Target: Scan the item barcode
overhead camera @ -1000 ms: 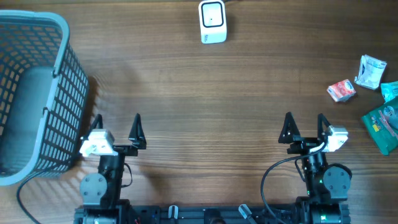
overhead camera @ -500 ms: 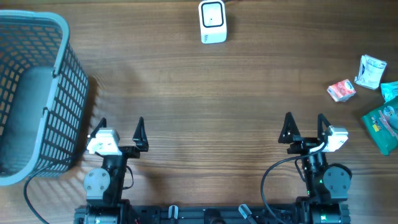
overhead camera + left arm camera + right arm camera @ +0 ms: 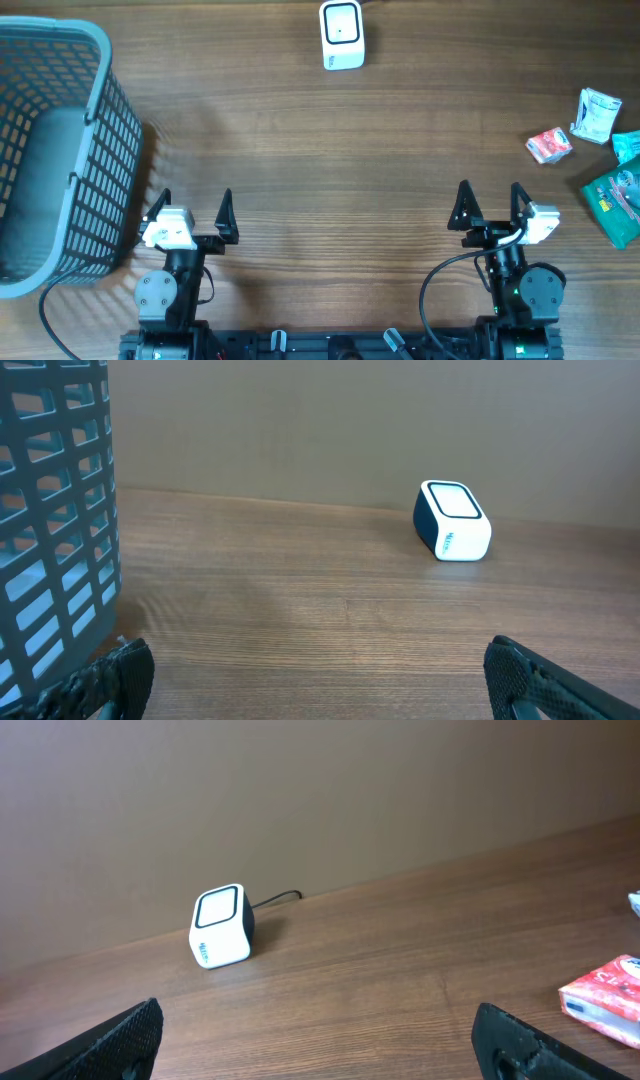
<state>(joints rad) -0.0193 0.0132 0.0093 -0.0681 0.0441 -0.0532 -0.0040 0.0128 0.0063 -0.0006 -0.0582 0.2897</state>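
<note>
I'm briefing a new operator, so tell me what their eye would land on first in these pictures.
The big grey-blue lattice basket fills the far left of the overhead view. A small white barcode scanner stands alone at the far middle. A huddle of small packets lies at the right edge, the red and white packet nearest the centre. The left claw and right claw stand open and empty at the near edge.
</note>
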